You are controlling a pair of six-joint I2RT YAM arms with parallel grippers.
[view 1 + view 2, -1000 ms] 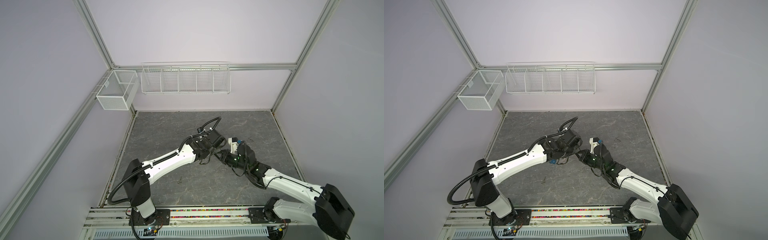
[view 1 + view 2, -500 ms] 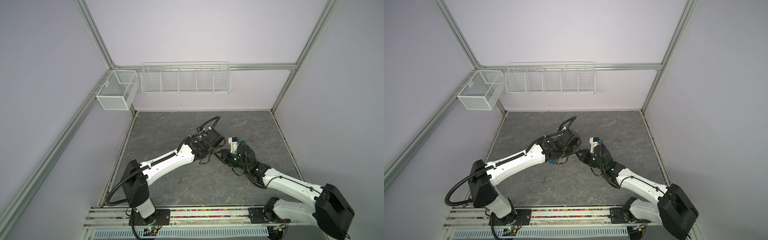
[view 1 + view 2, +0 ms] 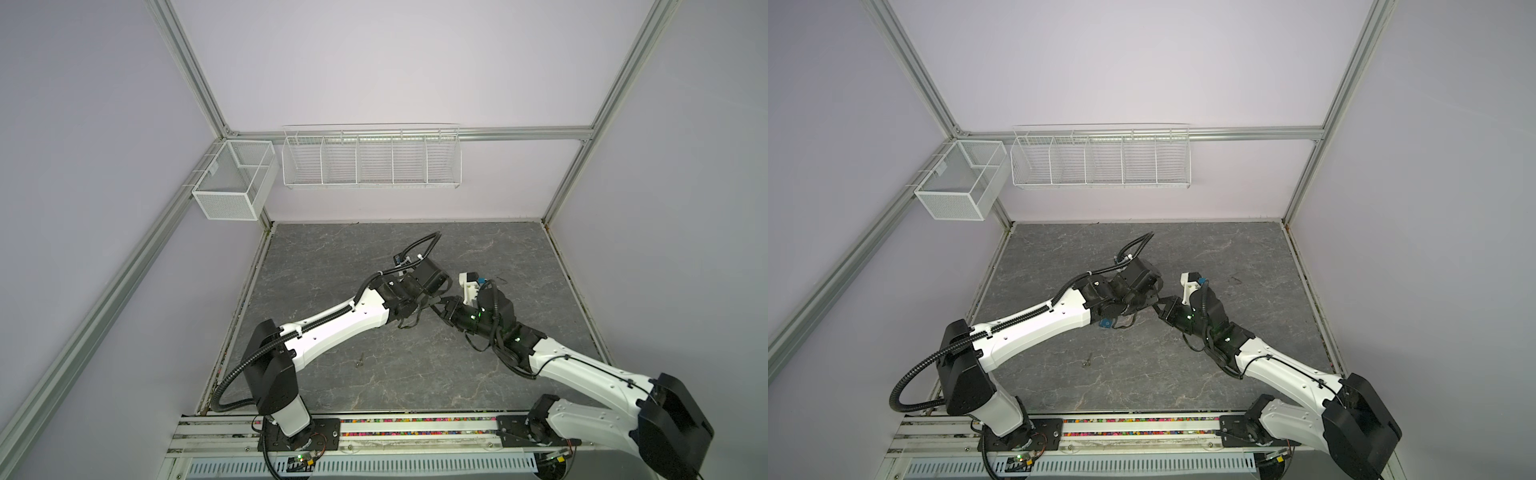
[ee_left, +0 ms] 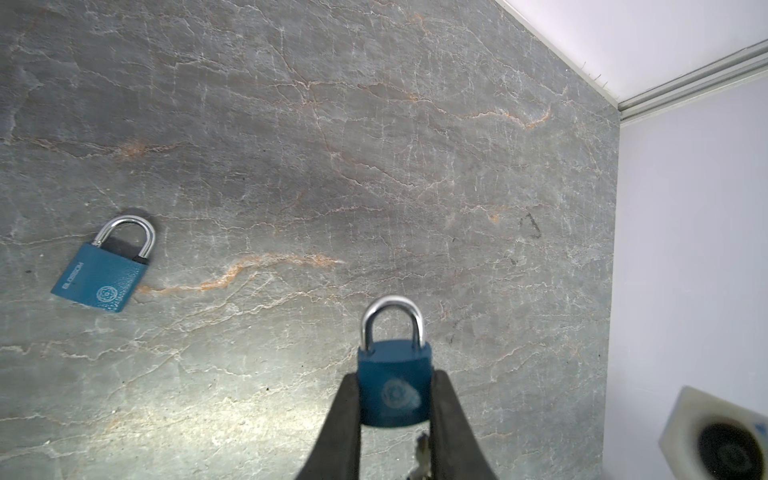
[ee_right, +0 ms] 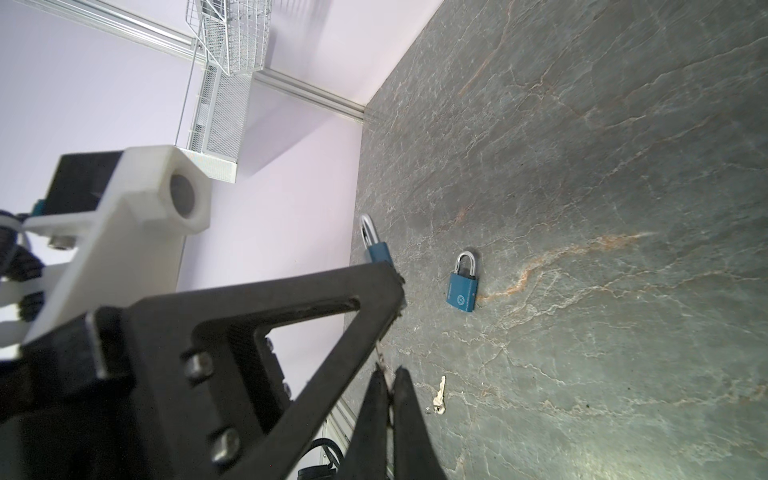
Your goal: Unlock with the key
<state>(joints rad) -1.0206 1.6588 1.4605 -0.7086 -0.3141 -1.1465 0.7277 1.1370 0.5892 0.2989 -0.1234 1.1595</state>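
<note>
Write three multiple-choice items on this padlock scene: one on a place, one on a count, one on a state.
1. The loose padlock lies: A on the table; B in mid-air; C out of sight.
2. Blue padlocks in view: A one; B two; C three.
3. The left end effector is: A open, empty; B shut on the held padlock; C hidden.
Key: 1A, it rests flat on the stone top; 2B, one held, one loose; 3B, its jaws clamp the blue body.
</note>
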